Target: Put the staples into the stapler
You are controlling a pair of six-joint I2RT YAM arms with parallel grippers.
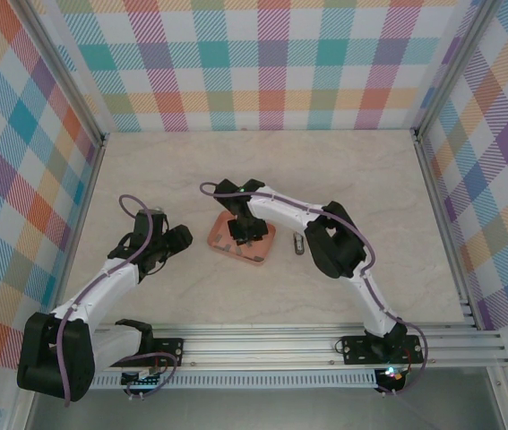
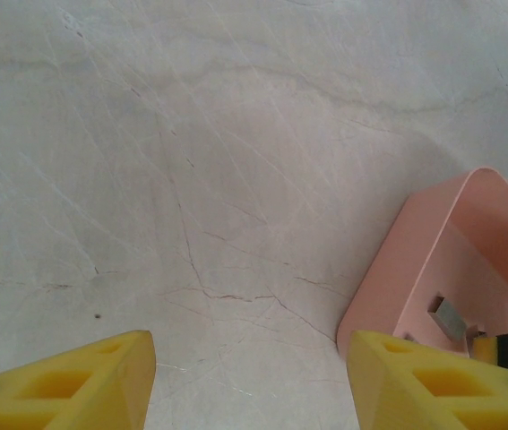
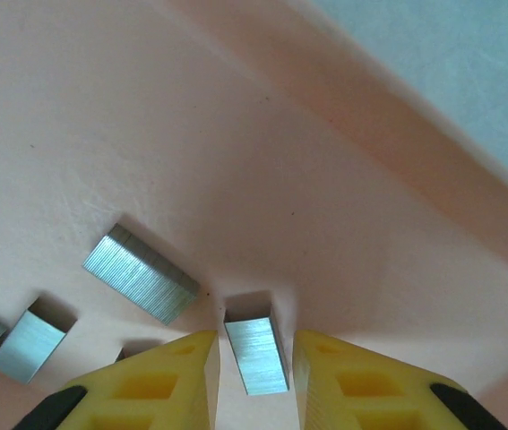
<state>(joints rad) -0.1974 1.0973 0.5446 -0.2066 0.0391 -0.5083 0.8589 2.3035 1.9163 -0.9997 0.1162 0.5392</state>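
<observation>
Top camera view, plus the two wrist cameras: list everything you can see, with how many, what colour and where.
tray: one, salmon-pink, middle of the table
staples: at least four short strips, grey metal, lying on the tray floor
small object: one, dark grey, on the table just right of the tray; probably the stapler, too small to be sure
table: one, pale marble pattern
walls: three, pastel plaid, at the back and both sides
rail: silver metal, along the near edge
arms: two, white and black, mounted on the rail
left gripper: yellow fingers, open, over bare table left of the tray
right gripper: yellow fingers, inside the tray, either side of one strip; grip unclear
</observation>
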